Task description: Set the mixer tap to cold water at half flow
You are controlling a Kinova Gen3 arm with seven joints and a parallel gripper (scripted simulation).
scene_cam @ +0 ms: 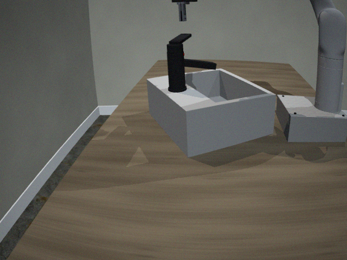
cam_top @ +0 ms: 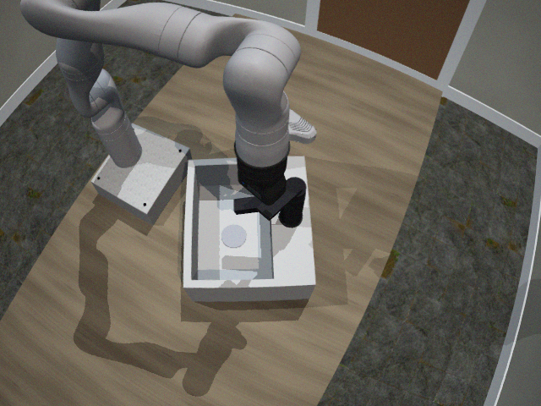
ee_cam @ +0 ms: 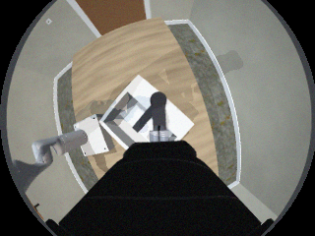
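The black mixer tap is seen standing on the rim of the white sink, which rests on the wooden table. In the exterior view its spout is pointed toward 3 o'clock over the basin, and its lever is tilted up toward 2 o'clock. The hand is held well above the lever, at 12 o'clock from it, with its fingers pressed together on nothing. The arm's grey base block is set just beside the sink.
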